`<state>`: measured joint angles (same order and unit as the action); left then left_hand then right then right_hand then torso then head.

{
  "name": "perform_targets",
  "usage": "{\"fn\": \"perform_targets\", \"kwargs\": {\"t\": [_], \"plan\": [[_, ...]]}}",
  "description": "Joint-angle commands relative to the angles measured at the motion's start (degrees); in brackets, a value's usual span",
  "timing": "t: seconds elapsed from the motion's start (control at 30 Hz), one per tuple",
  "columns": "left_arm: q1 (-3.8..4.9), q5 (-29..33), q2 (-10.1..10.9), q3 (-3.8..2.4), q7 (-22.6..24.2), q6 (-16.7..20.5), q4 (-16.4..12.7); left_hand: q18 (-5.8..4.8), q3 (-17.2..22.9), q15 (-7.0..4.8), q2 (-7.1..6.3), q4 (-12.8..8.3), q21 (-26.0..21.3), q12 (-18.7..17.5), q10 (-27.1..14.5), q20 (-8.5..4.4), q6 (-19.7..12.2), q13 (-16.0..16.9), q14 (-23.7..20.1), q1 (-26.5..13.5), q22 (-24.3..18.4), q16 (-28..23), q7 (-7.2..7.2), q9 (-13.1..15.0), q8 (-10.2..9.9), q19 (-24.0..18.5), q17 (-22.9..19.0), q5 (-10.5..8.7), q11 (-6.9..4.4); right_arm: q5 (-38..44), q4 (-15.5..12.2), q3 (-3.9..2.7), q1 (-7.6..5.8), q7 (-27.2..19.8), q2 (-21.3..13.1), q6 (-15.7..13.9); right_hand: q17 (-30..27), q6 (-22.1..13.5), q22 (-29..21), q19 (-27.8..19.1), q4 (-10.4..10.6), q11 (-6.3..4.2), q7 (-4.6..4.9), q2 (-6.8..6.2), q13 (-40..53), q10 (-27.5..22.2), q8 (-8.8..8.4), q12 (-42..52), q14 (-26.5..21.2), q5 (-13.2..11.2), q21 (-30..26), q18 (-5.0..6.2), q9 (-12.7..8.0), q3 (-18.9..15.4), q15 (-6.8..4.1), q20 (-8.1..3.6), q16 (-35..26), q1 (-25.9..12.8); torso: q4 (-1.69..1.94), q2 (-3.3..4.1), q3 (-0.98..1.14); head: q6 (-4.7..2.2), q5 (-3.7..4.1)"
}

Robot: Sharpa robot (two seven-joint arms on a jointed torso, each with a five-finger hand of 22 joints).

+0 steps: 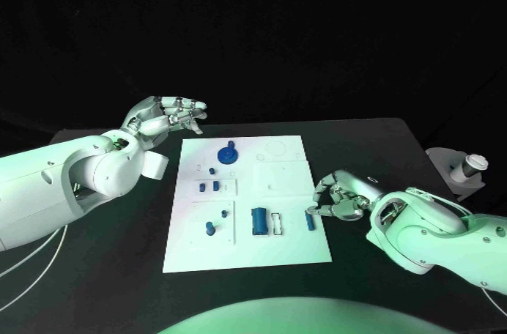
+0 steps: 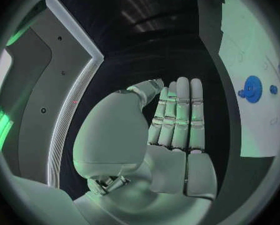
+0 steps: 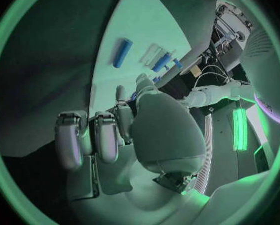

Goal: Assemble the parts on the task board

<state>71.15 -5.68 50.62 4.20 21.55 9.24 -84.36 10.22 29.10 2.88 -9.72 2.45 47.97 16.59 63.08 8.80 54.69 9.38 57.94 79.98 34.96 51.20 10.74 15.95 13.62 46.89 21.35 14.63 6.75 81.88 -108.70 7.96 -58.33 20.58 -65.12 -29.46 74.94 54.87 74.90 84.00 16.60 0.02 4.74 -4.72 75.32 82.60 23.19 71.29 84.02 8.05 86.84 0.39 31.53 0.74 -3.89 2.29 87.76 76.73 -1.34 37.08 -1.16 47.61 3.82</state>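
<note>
Your left hand hovers off the far left corner of the task board, over the black table, fingers curled loosely with nothing in them; the left wrist view has those fingers straight and pressed side by side, palm bare. Your right hand sits at the board's right edge, fingertips gathered just beside a small blue cylinder lying near that edge, and I cannot tell whether it touches or pinches it. From the right wrist view the fingers curl downward over the board and the same cylinder lies apart, ahead of them. On the board, a blue gear stands near the far end, also seen in the left wrist view. A larger blue block lies beside a clear slot in the near half, left of the cylinder. Small blue pieces rest in the left-middle, and another cluster nearer you.
</note>
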Motion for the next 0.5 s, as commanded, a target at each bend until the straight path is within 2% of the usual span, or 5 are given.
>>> {"fn": "perform_targets", "kwargs": {"t": [0.03,0.37,0.5], "plan": [[0.04,-0.08,-0.16,-0.02,0.44,-0.68,-0.05,0.17,0.08,0.19,0.06,0.26,-0.23,0.31,-0.40,0.22,-0.21,0.06,-0.01,-0.21,-0.07,-0.23,0.01,-0.06,-0.06,-0.28,0.05,0.21,-0.02,4.11,0.11,0.10,0.65,1.45,-0.08,0.91,9.05,0.74,14.25,4.96,0.16,0.30,0.02,0.05,3.13,0.01,-0.36,0.40,4.76,-0.53,0.12,0.23,-0.12,0.08,0.48,0.37,-0.10,-1.19,0.09,0.03,0.00,0.17,0.20],[0.03,-0.09,-0.09,-0.01,0.44,-0.71,-0.13,0.17,0.08,0.19,0.06,0.26,-0.23,0.31,-0.40,0.22,-0.21,0.06,-0.01,-0.21,-0.07,-0.23,0.01,-0.06,-0.06,-0.28,0.05,0.21,-0.02,5.34,1.77,0.17,3.11,3.79,1.81,1.87,9.61,1.37,14.39,5.14,0.20,0.24,-0.09,0.14,3.86,0.52,-0.63,1.53,4.88,-1.06,0.62,0.13,-0.23,0.02,0.45,0.45,0.12,-2.97,0.26,0.01,-0.04,0.47,0.29],[0.03,-0.09,-0.04,-0.01,0.47,-0.70,-0.13,0.17,0.08,0.19,0.06,0.26,-0.23,0.31,-0.40,0.22,-0.21,0.06,-0.01,-0.21,-0.07,-0.23,0.01,-0.06,-0.06,-0.28,0.05,0.21,-0.02,5.76,2.33,0.17,3.51,4.43,2.46,2.24,9.61,1.44,14.41,5.16,0.18,0.22,-0.11,0.21,3.87,0.54,-0.63,1.55,4.88,-1.11,0.69,0.12,-0.23,0.07,0.45,0.45,0.12,-3.05,0.11,0.02,-0.06,0.54,0.23]]}}
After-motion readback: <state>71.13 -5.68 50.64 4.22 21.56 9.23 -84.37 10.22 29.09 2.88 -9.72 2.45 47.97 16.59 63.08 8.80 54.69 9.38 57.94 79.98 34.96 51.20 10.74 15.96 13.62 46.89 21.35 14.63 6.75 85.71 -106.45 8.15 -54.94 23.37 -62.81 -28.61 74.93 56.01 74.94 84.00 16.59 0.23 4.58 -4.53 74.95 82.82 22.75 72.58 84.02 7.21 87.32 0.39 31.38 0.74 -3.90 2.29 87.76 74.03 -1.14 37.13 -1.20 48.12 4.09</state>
